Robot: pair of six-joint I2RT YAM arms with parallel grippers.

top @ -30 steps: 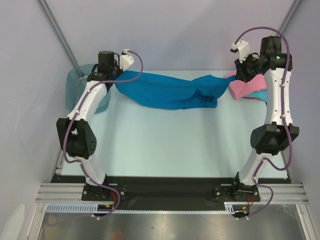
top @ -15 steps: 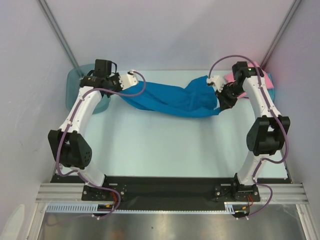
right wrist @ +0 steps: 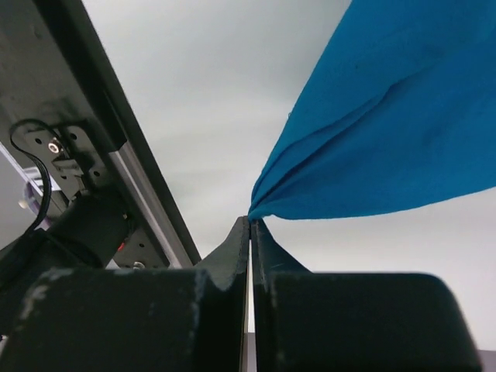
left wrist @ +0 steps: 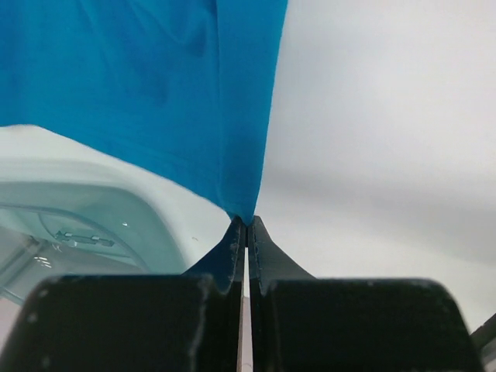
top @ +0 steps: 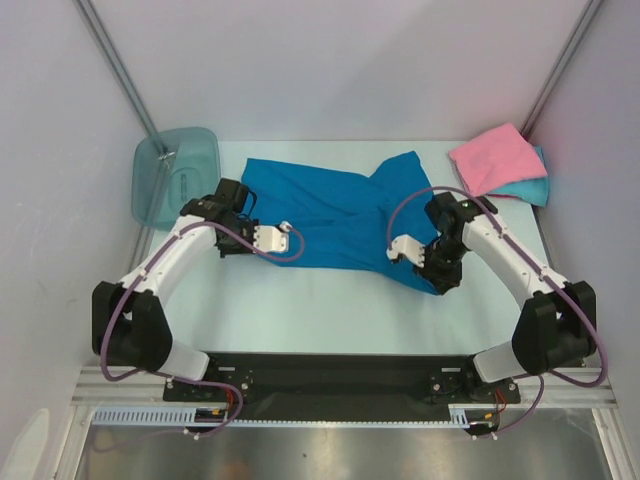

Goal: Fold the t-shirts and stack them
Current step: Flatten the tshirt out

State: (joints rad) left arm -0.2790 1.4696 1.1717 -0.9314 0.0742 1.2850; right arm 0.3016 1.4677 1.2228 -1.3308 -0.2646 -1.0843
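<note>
The deep blue t-shirt (top: 340, 215) lies spread across the middle of the table, wrinkled near its right side. My left gripper (top: 228, 245) is shut on its near left corner; in the left wrist view the fingertips (left wrist: 237, 232) pinch a point of blue cloth (left wrist: 155, 93). My right gripper (top: 440, 280) is shut on the near right corner, where the right wrist view shows the cloth (right wrist: 387, 132) fanning out from the shut tips. A folded pink t-shirt (top: 495, 160) rests on a turquoise t-shirt (top: 532, 188) at the back right corner.
A translucent teal plastic bin (top: 178, 175) stands at the back left corner, close to the left arm's wrist, and shows as a pale curve (left wrist: 77, 225) in the left wrist view. The black base rail (right wrist: 93, 139) shows behind the right gripper. Walls enclose the table.
Both grippers have drawn the blue shirt from the back of the table toward the near side and lowered it. It now lies flatter and wider. The pink shirt is uncovered.
</note>
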